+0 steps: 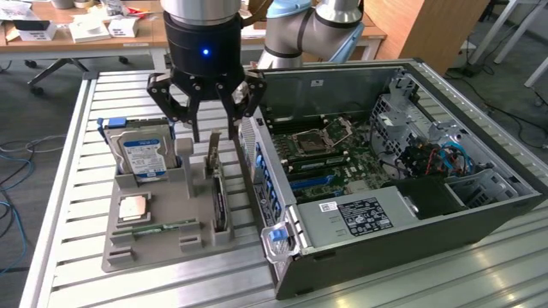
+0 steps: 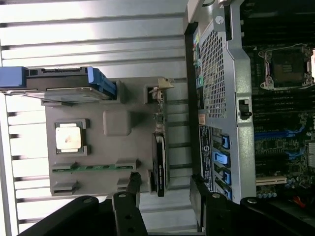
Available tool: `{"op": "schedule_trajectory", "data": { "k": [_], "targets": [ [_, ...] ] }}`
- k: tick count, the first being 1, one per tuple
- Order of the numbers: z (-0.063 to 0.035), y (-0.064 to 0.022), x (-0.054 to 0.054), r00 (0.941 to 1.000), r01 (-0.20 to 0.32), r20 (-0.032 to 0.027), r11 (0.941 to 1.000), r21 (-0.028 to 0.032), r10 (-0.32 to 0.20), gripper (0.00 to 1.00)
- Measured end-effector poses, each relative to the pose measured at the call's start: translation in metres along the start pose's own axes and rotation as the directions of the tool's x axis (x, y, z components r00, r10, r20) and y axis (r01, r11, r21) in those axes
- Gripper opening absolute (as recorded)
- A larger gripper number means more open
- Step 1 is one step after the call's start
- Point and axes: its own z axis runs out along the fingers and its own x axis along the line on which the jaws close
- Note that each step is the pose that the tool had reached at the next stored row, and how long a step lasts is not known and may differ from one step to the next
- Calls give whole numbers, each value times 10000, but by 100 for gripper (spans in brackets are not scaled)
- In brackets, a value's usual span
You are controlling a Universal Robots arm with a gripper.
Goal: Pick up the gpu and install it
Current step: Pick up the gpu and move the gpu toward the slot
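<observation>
Hovering above the gpu (image 1: 215,186), pick-up is being prepared.
Claw (image 1: 205,119) is being held spread; alignment along the thin card is being required.

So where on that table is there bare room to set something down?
Bare slats lie on the table in front of the gray tray, and beyond the hard drive. Crowded: the tray's side toward the computer case, where the gpu stands and the open hand hovers.
</observation>
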Motion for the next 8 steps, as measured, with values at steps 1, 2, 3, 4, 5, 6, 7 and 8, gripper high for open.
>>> {"op": "schedule_trajectory", "data": {
  "k": [1,2,3,4,5,6,7,8],
  "targets": [
    [20,-1,1,10000,0,0,10000,0,0,53],
    [37,-2,1,10000,0,-1,10000,0,0,53],
    [56,-2,1,10000,0,0,10000,-1,0,53],
    [74,-3,2,10000,0,0,10000,-1,0,53],
    [92,-4,2,10000,0,0,10000,0,0,53],
    [110,-5,3,10000,0,0,10000,-1,0,53],
    [128,-6,3,10000,0,0,10000,-1,0,53],
    [147,-7,4,10000,0,0,10000,0,0,53]
  ]
}}
